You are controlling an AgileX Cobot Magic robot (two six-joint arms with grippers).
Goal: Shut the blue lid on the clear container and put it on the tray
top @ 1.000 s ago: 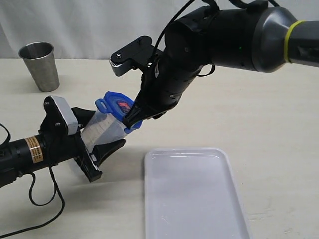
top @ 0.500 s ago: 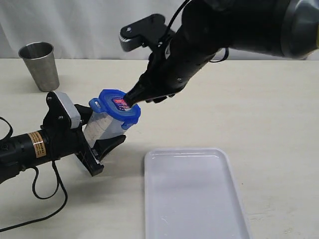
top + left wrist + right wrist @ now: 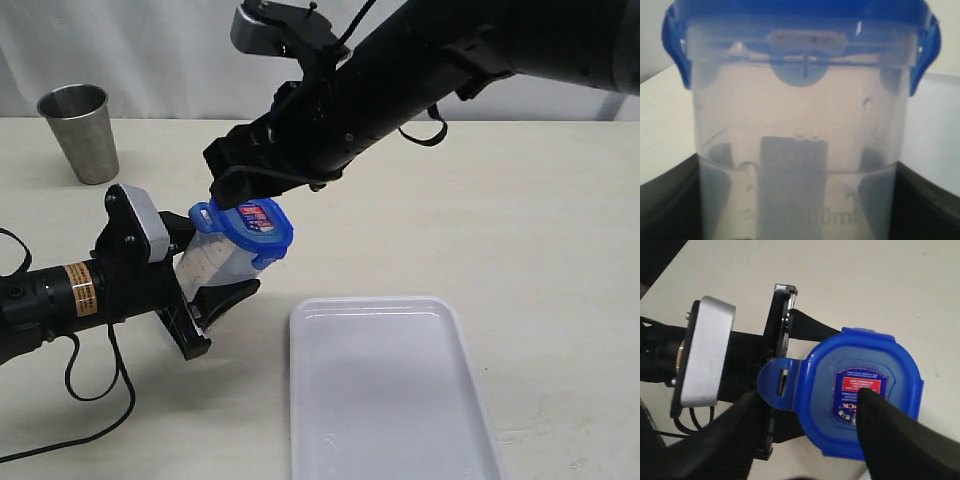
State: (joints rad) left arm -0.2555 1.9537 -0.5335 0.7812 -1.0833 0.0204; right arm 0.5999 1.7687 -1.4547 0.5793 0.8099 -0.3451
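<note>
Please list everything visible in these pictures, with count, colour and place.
blue lid: one, blue with red-and-blue sticker, on the clear container
clear container: one, transparent, tilted, left of the tray
tray: one, white, on the table, front centre
steel cup: one, grey, upright, table's far left
table: one, beige, under everything
curtain: one, white, behind the table
cable: one, black, on the table, front left
left gripper: one, black, shut on the clear container
right gripper: one, black, open, over the blue lid
</note>
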